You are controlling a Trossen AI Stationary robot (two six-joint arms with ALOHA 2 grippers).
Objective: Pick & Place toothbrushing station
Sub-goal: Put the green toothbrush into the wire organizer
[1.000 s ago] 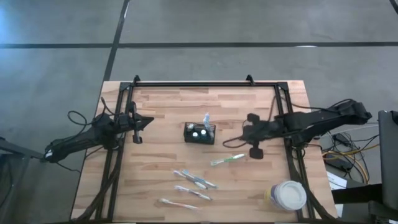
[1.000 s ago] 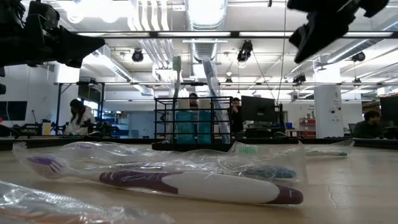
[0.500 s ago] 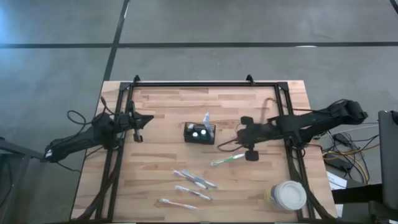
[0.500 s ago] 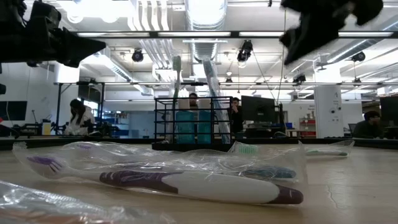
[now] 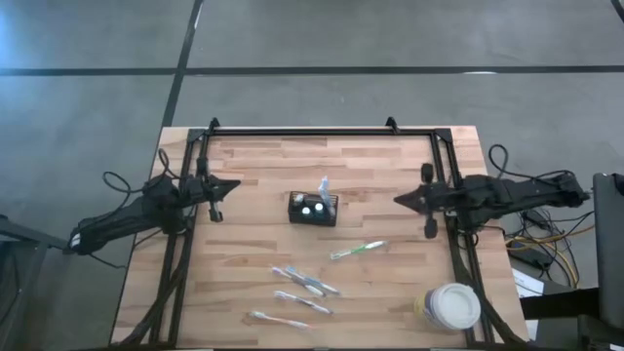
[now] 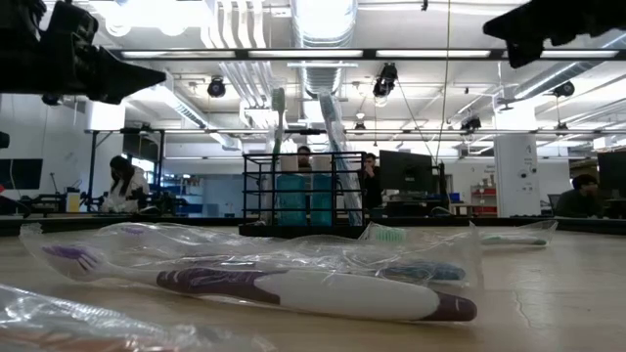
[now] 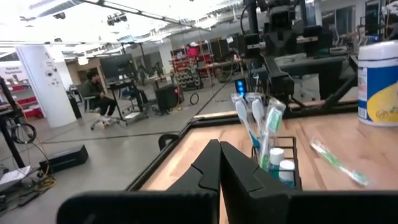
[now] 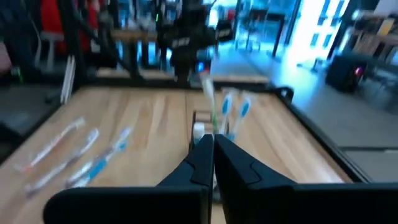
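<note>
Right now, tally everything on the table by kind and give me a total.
Black caddy: 1
Toothbrushes standing in it: 3
White-capped containers in it: 2
Wrapped green toothbrush: 1
Other wrapped toothbrushes: 4
White tub: 1
Total: 12

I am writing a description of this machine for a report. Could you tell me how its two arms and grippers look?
Both arms are dark, nearly black, slim and built of jointed segments, with thin black cables looping along them. The left gripper and the right gripper each end in two flat, black, wedge-shaped fingers that taper to a point. No markings are visible on them.
</note>
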